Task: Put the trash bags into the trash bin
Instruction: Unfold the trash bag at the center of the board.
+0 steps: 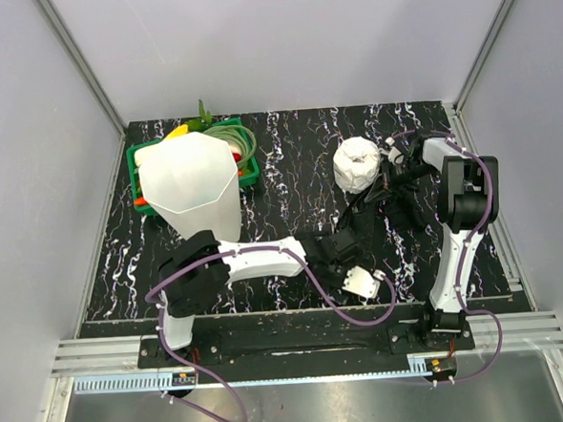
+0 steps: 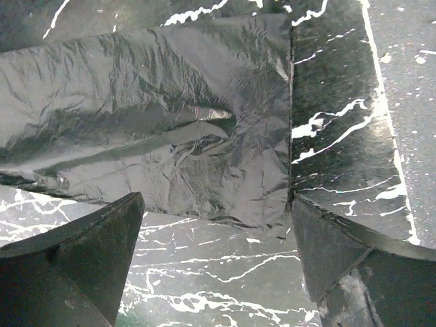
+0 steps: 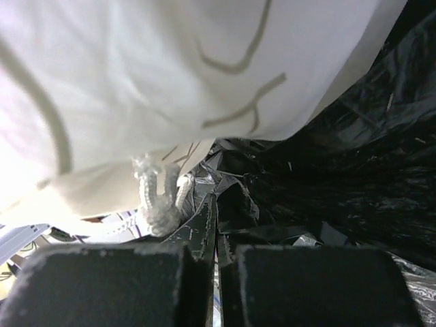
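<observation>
Left arm: stretched low rightward; left gripper (image 2: 214,204) spread wide, empty, over the trash bag (image 2: 170,116), centre-right on the table (image 1: 289,172). Right arm: folded upright, reaching left; right gripper (image 3: 216,238) clamped on bag film beside the white roll (image 1: 357,163). 1 trash bin (image 1: 195,178), far left.

Black table (image 1: 288,163) (white-veined) carries trash bin (image 1: 195,178), basket (image 1: 251,171), roll (image 1: 357,163), trash bag (image 2: 170,122).

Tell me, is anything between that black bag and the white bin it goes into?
Nothing visible does. The green basket sits behind the trash bin; the white roll lies beside the trash bag, off that path.
</observation>
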